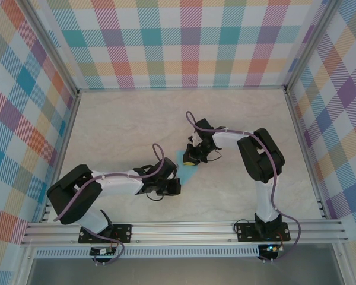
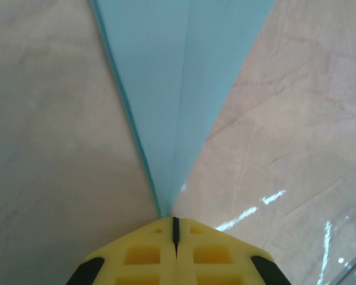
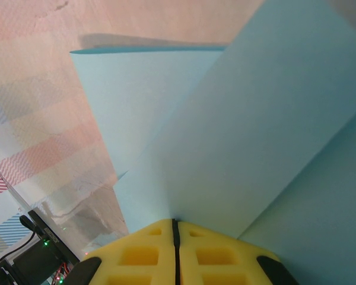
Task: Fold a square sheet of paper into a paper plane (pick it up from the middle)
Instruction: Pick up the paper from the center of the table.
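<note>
The light-blue sheet of paper [image 1: 184, 168] lies mid-table, folded to a narrow point with a straight centre crease [image 2: 181, 89]. In the left wrist view that point runs down to my left gripper [image 2: 175, 221]. Its yellow fingers are shut tight, tips resting at the paper's tip, which slips just under the left finger. My right gripper [image 3: 175, 223] is shut, its fingertips pressing down on top of the folded paper [image 3: 255, 130]. From above, the left gripper [image 1: 174, 177] and the right gripper [image 1: 191, 159] face each other across the paper.
The table is pale marble [image 1: 124, 124] with a metal frame rail [image 1: 184, 228] along the near edge and plaid walls [image 1: 184, 41] on three sides. Purple cables run along both arms. A small electronics box [image 3: 41, 252] shows at the right wrist view's lower left.
</note>
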